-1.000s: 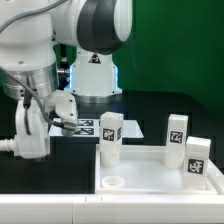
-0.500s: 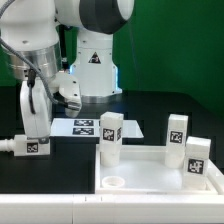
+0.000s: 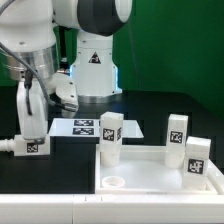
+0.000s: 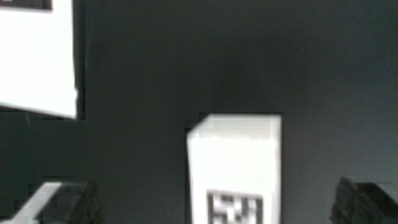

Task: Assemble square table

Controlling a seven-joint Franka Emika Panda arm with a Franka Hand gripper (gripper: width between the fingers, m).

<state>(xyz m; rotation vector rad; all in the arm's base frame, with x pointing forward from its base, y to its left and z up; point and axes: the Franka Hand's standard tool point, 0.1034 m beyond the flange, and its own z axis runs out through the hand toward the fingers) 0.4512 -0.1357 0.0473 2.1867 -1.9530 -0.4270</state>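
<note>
While three legs stand in the panel [image 3: 150,172], the fourth leg [image 3: 30,146] lies flat on the table directly beneath the gripper [image 3: 32,128]. Fingers [image 4: 57,203] are seen spread wide, either side of the leg, nothing held. Pickup judged not yet done; a descent and closing are called for next.

Black table [image 3: 150,110], marker board [image 3: 85,128], square panel [image 3: 150,178], fallen leg [image 3: 30,146]

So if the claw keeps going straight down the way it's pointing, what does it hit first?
Most likely the white leg lying on the black table right beneath the claw, between its open fingers. How far below it lies is hard to judge.
</note>
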